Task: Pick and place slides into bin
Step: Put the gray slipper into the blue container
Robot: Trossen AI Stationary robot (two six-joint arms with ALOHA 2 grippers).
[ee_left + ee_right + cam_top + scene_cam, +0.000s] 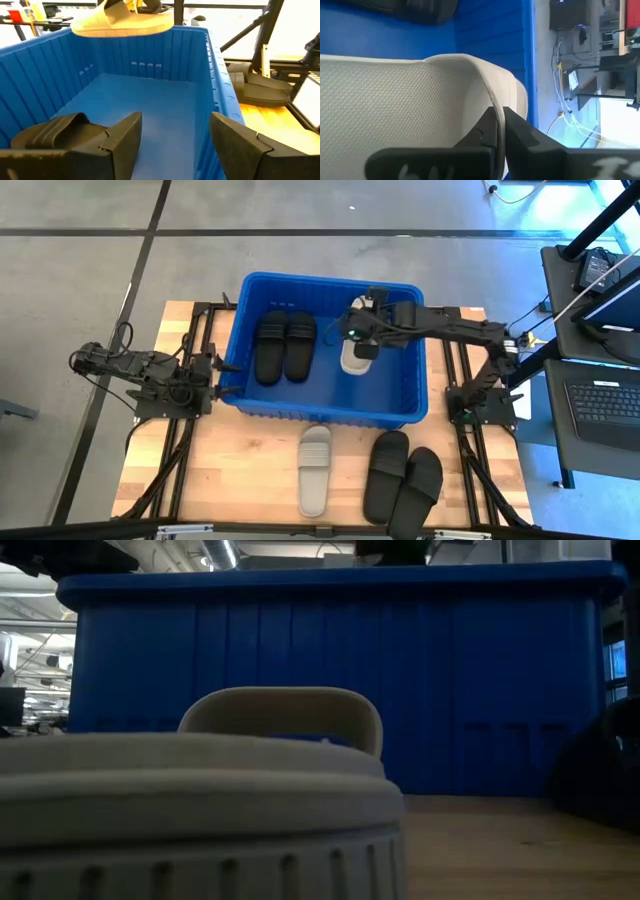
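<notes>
The blue bin (250, 405) stands mid-table with two black slides (285, 345) lying side by side on its floor at the left. My right gripper (362, 330) is over the bin's right half, shut on a light grey slide (355, 358), which also shows in the left wrist view (120, 24). My left gripper (175, 135) is open and empty at the bin's left wall (228, 370). Another light grey slide (314, 470) and two black slides (402, 476) lie on the table in front of the bin. My right gripper pinches the light grey slide's wide strap at its edge (487, 90), one finger (475, 140) under the strap and the other finger (530, 140) outside it. The slide is lifted clear of the bin's floor, roughly level, sole down, at about rim height.
The near grey slide (200, 800) fills the front of the low view, with the bin's front wall (400, 690) behind it. The arms' black frames (470, 395) flank the bin. Desks with a laptop (605, 400) stand beyond the table's right edge.
</notes>
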